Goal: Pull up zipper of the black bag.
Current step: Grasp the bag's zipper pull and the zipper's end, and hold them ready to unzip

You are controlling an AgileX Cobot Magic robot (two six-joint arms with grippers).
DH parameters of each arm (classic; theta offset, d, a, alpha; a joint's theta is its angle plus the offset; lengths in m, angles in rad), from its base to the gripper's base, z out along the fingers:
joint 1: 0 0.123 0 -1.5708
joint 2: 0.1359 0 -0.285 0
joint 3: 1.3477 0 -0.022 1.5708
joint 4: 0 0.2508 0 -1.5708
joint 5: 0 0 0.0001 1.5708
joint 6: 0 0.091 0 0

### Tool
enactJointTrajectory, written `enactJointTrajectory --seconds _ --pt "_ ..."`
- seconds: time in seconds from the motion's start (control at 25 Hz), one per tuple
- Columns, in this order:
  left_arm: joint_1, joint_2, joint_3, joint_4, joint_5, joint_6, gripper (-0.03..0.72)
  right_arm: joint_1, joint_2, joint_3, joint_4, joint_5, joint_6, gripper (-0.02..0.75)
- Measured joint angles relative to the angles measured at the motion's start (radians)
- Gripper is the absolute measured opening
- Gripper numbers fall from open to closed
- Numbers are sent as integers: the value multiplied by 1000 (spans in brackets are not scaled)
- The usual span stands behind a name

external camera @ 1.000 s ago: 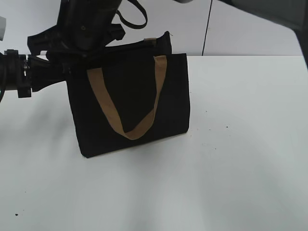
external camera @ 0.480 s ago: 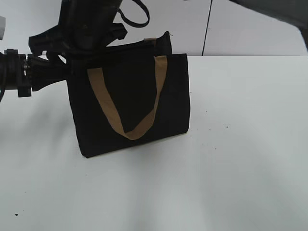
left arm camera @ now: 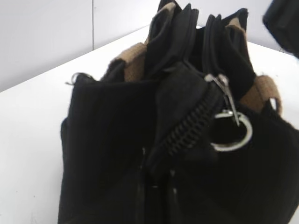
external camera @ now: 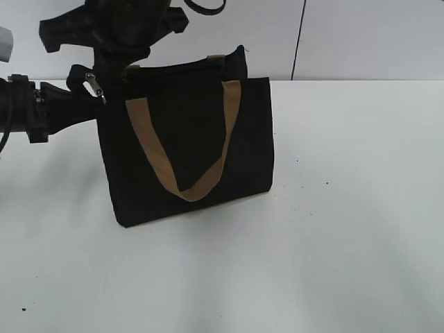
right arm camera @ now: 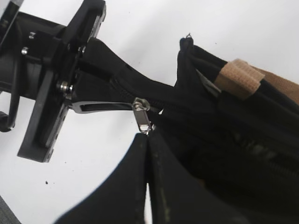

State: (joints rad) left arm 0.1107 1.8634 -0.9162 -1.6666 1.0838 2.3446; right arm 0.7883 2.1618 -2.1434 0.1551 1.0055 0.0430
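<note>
Silver zipper (external camera: 91,83) at top-left corner of black bag (external camera: 187,149), zip line running L–R along top edge. Left gripper (right arm camera: 77,105) clamped on bag corner just beside pull. Right gripper (external camera: 114,24) directly above, nearer; fingers shut.

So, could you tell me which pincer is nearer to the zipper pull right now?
Right, narrowly: the right pincer has its tips just under the zipper pull; the left pincer grips the black bag end beside it.
</note>
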Motion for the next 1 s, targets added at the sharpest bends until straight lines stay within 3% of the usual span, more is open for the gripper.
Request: enactJointTrajectory --seconds 0.12,0.36,1.0 --pt "0 -4 0 -3 8 0 38 -2 -1 0 20 18 -59 3" --pt "-1 -7 0 -18 38 0 38 -3 -1 0 79 22 -85 292" --pt "-1 -7 0 -42 66 0 38 -3 26 0 87 23 -7 295"
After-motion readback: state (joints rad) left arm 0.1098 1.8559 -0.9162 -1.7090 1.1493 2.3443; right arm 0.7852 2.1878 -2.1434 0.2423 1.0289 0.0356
